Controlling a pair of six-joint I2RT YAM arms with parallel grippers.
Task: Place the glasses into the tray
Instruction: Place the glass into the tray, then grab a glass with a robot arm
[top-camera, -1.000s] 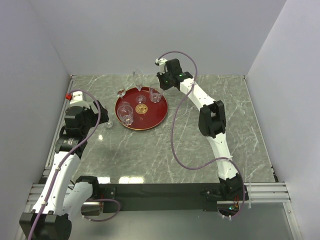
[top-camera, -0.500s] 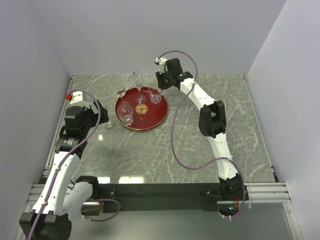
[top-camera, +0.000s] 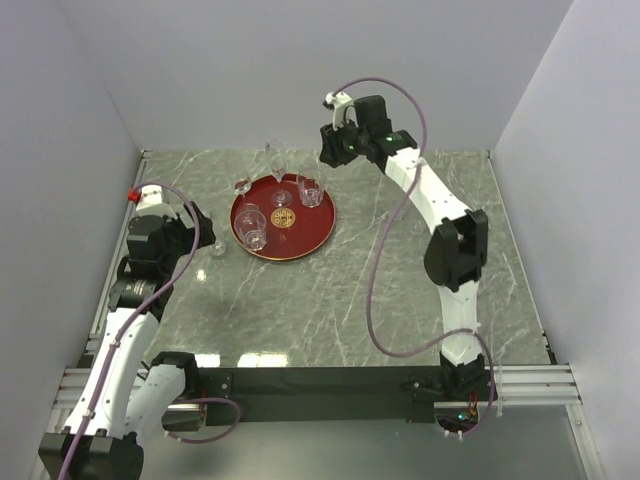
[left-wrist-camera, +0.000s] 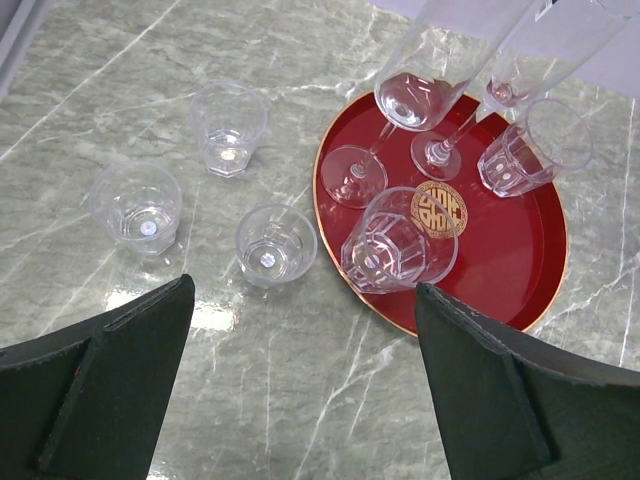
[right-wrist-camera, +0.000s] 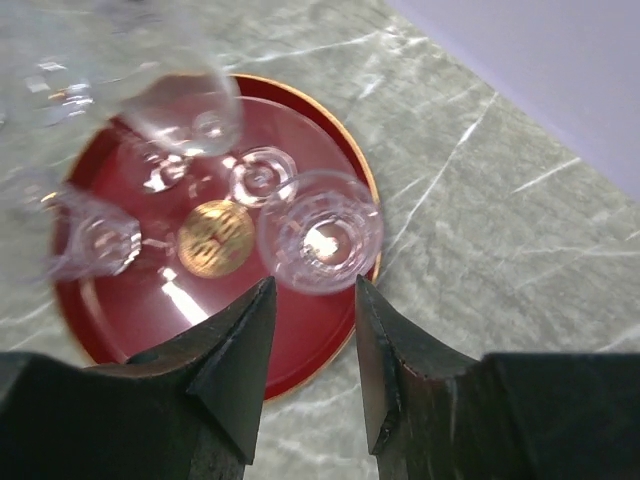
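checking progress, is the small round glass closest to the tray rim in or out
Out. The glass stands upright on the marble table, just outside the rim of the tray.

Tray (left-wrist-camera: 520, 255) glossy dark red, thin gold edge line; emblem (left-wrist-camera: 438, 209) gold, circular fretwork pattern; glasses (left-wrist-camera: 229, 125) clear, colourless; counter (left-wrist-camera: 300, 410) grey-green marble, white veins; left claw (left-wrist-camera: 303, 300), right claw (right-wrist-camera: 312, 290) black; cables (top-camera: 369, 295) purple; walls (top-camera: 300, 70) pale lilac-grey.

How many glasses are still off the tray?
At least 5, on the marble beside the tray: faceted tumbler farthest back, round glass leftmost, small glass nearest the rim, two more right of the tray by the right arm. Others may be hidden.
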